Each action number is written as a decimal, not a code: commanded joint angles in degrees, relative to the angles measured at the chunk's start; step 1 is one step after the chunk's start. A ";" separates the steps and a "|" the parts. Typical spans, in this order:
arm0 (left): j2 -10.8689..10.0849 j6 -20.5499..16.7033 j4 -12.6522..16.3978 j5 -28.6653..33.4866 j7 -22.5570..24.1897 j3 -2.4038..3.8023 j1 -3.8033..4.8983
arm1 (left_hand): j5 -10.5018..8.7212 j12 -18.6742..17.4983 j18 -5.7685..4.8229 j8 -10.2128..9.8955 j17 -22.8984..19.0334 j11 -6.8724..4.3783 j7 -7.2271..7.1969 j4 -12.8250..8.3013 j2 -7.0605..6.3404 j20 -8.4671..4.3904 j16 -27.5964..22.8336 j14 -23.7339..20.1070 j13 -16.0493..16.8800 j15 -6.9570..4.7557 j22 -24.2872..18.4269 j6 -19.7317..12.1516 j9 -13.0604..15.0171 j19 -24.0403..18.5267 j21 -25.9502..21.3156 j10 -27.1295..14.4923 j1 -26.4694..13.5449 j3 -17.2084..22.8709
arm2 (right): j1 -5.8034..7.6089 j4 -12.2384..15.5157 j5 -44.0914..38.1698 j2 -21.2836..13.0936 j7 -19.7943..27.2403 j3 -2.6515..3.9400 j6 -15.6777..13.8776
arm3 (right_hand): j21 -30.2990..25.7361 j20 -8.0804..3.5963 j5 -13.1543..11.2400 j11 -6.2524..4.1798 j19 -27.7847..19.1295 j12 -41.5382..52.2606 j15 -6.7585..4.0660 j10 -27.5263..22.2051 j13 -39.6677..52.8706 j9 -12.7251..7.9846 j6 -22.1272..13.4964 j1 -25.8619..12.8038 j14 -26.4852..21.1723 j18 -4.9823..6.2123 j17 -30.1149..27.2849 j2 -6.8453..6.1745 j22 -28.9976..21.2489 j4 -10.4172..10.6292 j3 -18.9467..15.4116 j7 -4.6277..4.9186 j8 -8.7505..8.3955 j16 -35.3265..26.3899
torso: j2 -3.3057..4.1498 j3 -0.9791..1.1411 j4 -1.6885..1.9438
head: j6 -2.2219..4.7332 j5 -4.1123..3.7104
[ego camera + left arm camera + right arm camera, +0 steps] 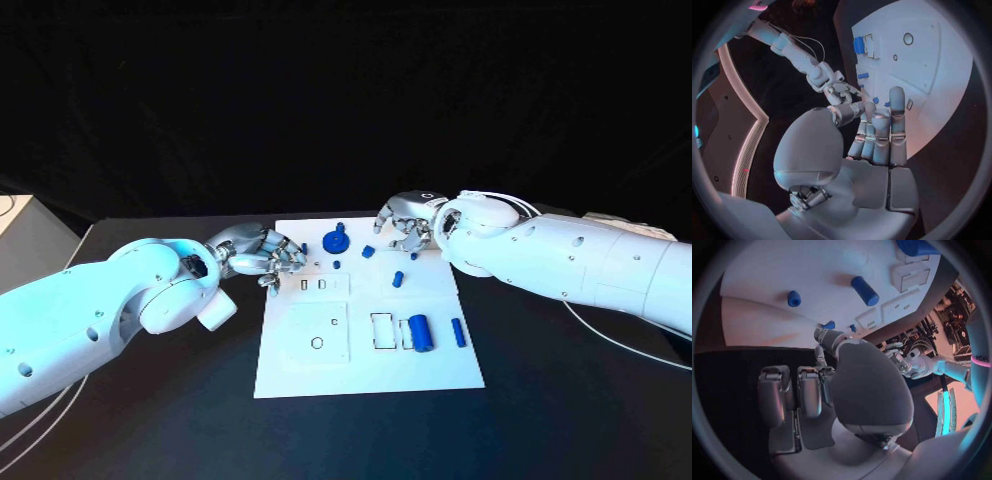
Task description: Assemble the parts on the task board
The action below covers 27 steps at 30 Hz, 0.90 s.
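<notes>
The white task board (310,375) lies in the middle of the black table. On it are a round blue part (336,240), a small blue piece (369,251), a short peg (398,279), a thick blue cylinder (420,330) and a slim bar (459,332). My left hand (260,252) is at the board's far left edge. Its fingers (879,130) lie side by side with the thumb bent toward them, and I see nothing in them. My right hand (404,225) hovers over the board's far right part with its fingers pointing down, and its thumb (824,337) ends close to a small blue piece (828,325).
The board has rectangular slots (382,330) and a small oval hole (317,343). A pale box (26,235) stands at the table's far left. A cable (606,335) runs along the table under my right arm.
</notes>
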 commanded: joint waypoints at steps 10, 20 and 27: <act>-2.43 -4.47 2.23 5.80 7.53 0.52 -0.76 | -0.16 -1.00 0.59 -0.30 -0.66 0.13 0.67 -0.38 0.15 0.31 -0.45 -0.69 -1.23 0.12 -0.18 0.03 -0.89 -0.17 -0.42 -0.77 1.04 -0.23 | -0.05 -2.99 -4.98 2.72 3.89 -0.25 1.92 | 0.22 -0.77 -0.67 -0.63 5.43 0.22 -0.60 3.53 12.71 -0.12 -1.47 -0.90 4.93 -0.28 10.53 -0.90 13.31 -0.55 -0.48 -0.12 -0.75 0.44 | 0.78 -0.62 1.01 | 0.43 -0.64; -2.88 -4.87 2.60 6.02 7.71 0.55 -0.83 | -0.17 -1.09 0.59 -0.32 -0.75 0.17 0.72 -0.36 0.21 0.34 -0.49 -0.75 -1.41 0.14 -0.20 0.01 -1.01 -0.16 -0.46 -0.79 1.08 -0.27 | -0.07 -3.53 -5.00 3.54 3.59 -0.27 4.26 | 0.22 -0.87 -0.95 -0.69 5.44 0.24 -0.67 3.55 12.73 -0.05 -1.55 -1.57 4.95 -0.28 10.65 -0.92 13.32 -0.44 -0.95 -0.17 -0.77 0.49 | 0.83 -0.78 1.07 | 0.17 -0.82; -3.08 -5.18 2.66 6.04 7.77 0.55 -0.84 | -0.17 -1.11 0.58 -0.33 -0.84 0.19 0.75 -0.32 0.25 0.35 -0.55 -0.80 -1.47 0.16 -0.21 0.00 -1.06 -0.16 -0.47 -0.79 1.09 -0.29 | -0.08 -3.81 -5.17 3.59 2.82 -0.33 6.12 | 0.26 -0.89 -0.93 -0.70 5.45 0.24 -0.69 3.55 12.73 0.01 -1.40 -1.54 4.96 -0.29 10.69 -0.85 13.35 -0.50 -0.94 -0.16 -0.69 0.51 | 0.83 -0.71 0.96 | 0.01 -0.84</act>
